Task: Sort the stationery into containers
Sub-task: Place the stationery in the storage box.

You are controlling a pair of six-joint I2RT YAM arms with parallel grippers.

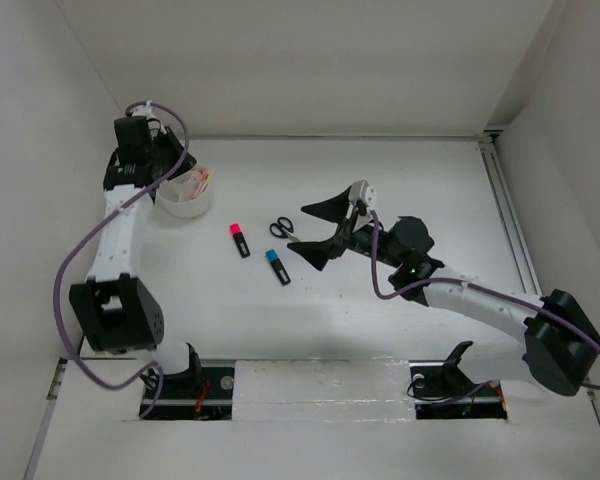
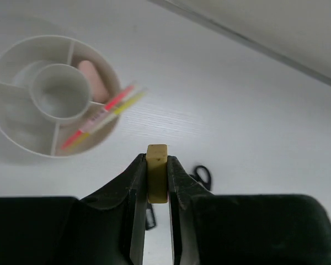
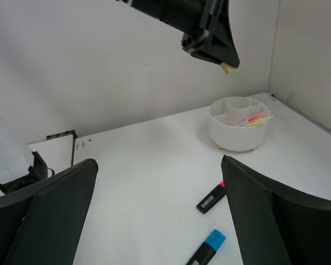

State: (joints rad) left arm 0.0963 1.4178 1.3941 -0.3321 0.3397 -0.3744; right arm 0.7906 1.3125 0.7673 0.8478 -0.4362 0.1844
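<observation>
A: Stationery: the block (image 2: 156, 171), where do we see it?

B: We see it clamped upright between the fingers (image 2: 137, 185) of the left gripper (image 2: 156, 164), its top end poking out past the tips. The gripper hangs in the air near the tub (image 2: 14, 118), which lies ahead of it and off to one side in the wrist view.

A: And what do we find in the tub?

B: Two pencils (image 2: 102, 114), one pink and one yellow, lie side by side in the outer ring, their ends sticking out over the rim. Beside them lies the eraser (image 2: 94, 80), against the round middle cup. We cannot tell whether a divider stands between eraser and pencils.

A: What do we have on the table (image 1: 410, 170)?

B: The pink highlighter (image 1: 239, 240) and the blue highlighter (image 1: 277, 267) lie near each other but apart, between the tub and the right gripper (image 1: 308, 230). The scissors (image 1: 281, 229) lie flat just in front of that gripper.

A: How do its fingers stand?

B: Wide apart, with nothing between them. Through the gap, in its wrist view, we see bare table and both highlighters.
</observation>
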